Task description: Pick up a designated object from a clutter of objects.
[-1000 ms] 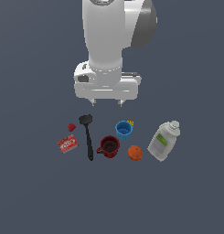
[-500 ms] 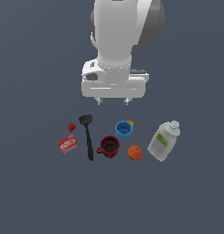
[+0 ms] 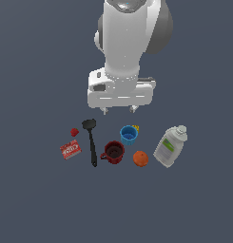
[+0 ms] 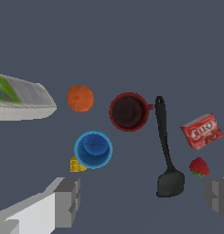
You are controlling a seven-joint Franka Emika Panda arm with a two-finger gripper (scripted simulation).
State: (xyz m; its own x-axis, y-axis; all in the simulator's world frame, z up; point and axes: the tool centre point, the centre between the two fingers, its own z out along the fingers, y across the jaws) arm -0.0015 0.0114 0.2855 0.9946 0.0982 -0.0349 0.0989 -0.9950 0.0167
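Note:
The designated object, a small round orange ball (image 3: pixel 140 158) (image 4: pixel 80 98), lies on the floor between the dark red mug (image 3: pixel 113 152) (image 4: pixel 129 112) and the white bottle (image 3: pixel 170 146) (image 4: pixel 19 97). My gripper (image 3: pixel 120 110) (image 4: pixel 143 201) hangs above the clutter, behind the blue cup (image 3: pixel 129 135) (image 4: pixel 93 149), well apart from the ball. Its fingers (image 4: pixel 67 201) stand wide apart with nothing between them, so it is open.
A black spatula (image 3: pixel 91 140) (image 4: pixel 165 151) lies beside the mug. A red box (image 3: pixel 70 150) (image 4: pixel 202 131) and a tiny strawberry (image 3: pixel 74 132) (image 4: pixel 199 167) lie toward the exterior view's left. A small yellow item (image 4: pixel 77 165) sits against the blue cup.
The arm has shifted toward the exterior view's right and come slightly lower over the clutter. None of the objects on the floor has moved.

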